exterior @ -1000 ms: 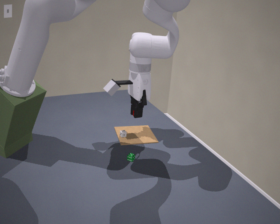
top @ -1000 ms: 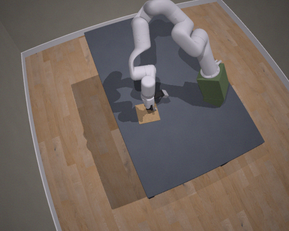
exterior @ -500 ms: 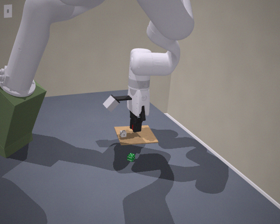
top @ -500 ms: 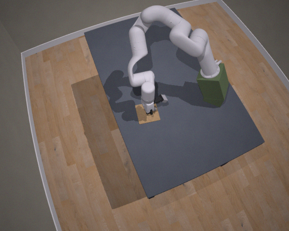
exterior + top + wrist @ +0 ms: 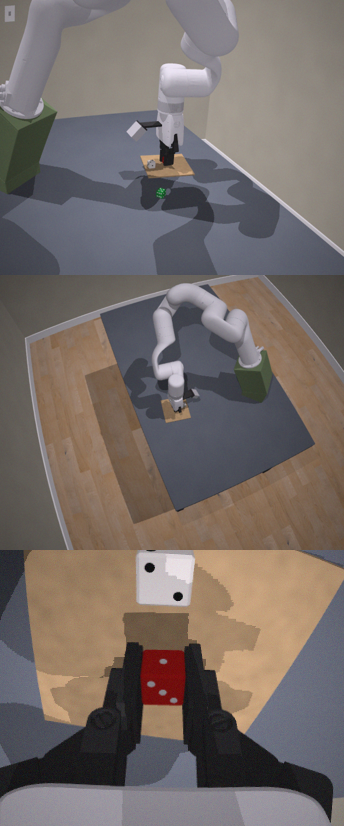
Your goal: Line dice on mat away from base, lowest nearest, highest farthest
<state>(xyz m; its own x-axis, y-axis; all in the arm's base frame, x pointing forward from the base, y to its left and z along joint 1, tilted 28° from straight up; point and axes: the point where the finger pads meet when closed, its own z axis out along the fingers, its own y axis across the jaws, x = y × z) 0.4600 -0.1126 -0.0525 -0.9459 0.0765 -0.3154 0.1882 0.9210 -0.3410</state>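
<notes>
The tan mat (image 5: 169,418) (image 5: 183,170) (image 5: 60,625) lies flat on the table. My gripper (image 5: 178,410) (image 5: 167,162) (image 5: 163,665) points down, low over the mat's middle, shut on the red die (image 5: 163,160) (image 5: 163,673). In the wrist view its upward face shows three pips, and a side face one. Whether it touches the mat I cannot tell. The white die (image 5: 185,404) (image 5: 151,164) (image 5: 164,581) lies on the mat's base side, two pips up, apart from the fingers. The green die (image 5: 161,192) lies on the table off the mat; the arm hides it in the top view.
The green base block (image 5: 252,380) (image 5: 25,149) stands at the robot's end of the dark table (image 5: 229,446) (image 5: 86,229). The wrist camera (image 5: 195,393) (image 5: 136,130) juts from the gripper towards the base, above the white die's side of the mat.
</notes>
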